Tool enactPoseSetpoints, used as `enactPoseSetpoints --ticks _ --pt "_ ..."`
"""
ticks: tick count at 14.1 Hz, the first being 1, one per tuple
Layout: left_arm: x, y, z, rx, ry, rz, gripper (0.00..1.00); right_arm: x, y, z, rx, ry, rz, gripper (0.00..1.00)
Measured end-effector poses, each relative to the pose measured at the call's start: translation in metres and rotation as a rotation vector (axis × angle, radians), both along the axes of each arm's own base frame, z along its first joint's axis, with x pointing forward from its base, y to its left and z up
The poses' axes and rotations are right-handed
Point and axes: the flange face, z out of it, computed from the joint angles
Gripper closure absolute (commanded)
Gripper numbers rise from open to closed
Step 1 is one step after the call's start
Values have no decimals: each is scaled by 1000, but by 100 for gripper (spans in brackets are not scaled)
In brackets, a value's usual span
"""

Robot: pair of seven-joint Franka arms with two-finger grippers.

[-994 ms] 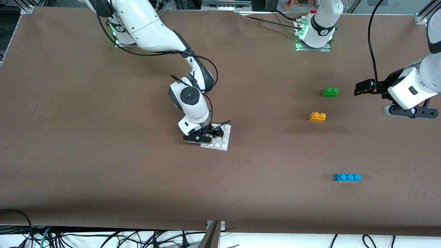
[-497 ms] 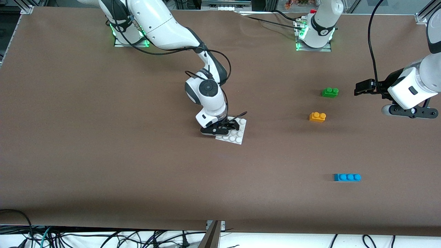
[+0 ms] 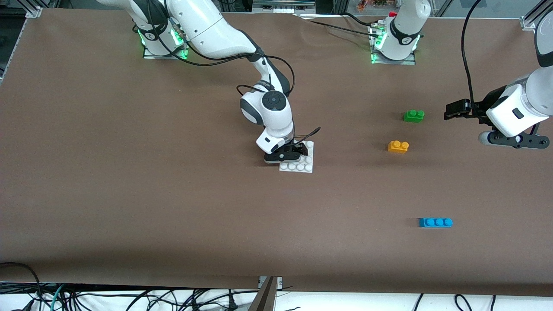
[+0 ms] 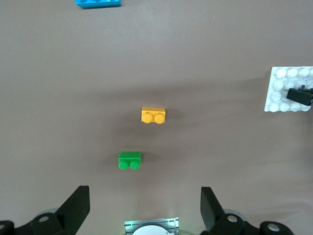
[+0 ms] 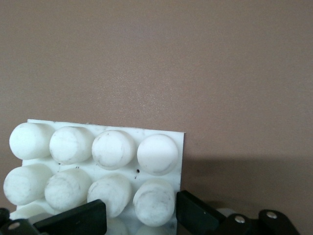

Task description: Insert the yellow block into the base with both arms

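Observation:
The yellow block [image 3: 398, 147] lies on the table toward the left arm's end; it also shows in the left wrist view [image 4: 153, 115]. The white studded base [image 3: 302, 164] lies flat near the table's middle. My right gripper [image 3: 298, 150] is opening at the base's edge, and in the right wrist view its fingers [image 5: 73, 220] straddle a corner of the base [image 5: 98, 147] with studs between them. My left gripper [image 3: 453, 110] is open and empty, held in the air at the left arm's end of the table, well apart from the block. Its fingers [image 4: 78, 200] stand wide apart.
A green two-stud brick [image 3: 414, 115] sits farther from the front camera than the yellow block. A blue three-stud brick [image 3: 435, 222] lies nearer to the camera. Cables hang along the table's front edge.
My right gripper has carried the base toward the left arm's end of the table and a little farther from the front camera, turning it squarer. The left arm has not moved.

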Motion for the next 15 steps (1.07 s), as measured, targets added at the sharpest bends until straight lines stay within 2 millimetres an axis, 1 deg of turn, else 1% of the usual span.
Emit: enactPoseSetpoints --ticks 2,3,4,5,6,8,9,10,11,13,14,15 --pt "0 0 0 0 0 0 0 5 0 5 13 -6 -8 0" --pt "0 0 0 0 0 0 0 14 -2 15 36 -9 -22 0" --pt "0 0 0 0 0 0 0 27 -8 32 67 -10 -44 0" --pt "0 0 0 0 0 0 0 41 -17 52 86 -10 -69 0" --pt "0 0 0 0 0 0 0 56 -29 75 93 -6 -98 0" --pt "0 0 0 0 0 0 0 78 -59 130 76 31 -145 0" --pt "0 0 0 0 1 -1 0 89 -81 162 47 63 -166 0" --pt "0 -1 0 0 1 -1 0 100 -112 198 19 96 -182 0" --pt "0 -1 0 0 1 -1 0 112 -151 236 -4 125 -185 0" --pt "0 -1 -1 0 7 -2 0 126 -240 306 -54 177 -155 0" --pt "0 -1 -3 0 10 -2 0 128 -287 336 -73 202 -138 0" --pt "0 -1 -5 0 15 -2 0 126 -333 362 -87 223 -119 0"
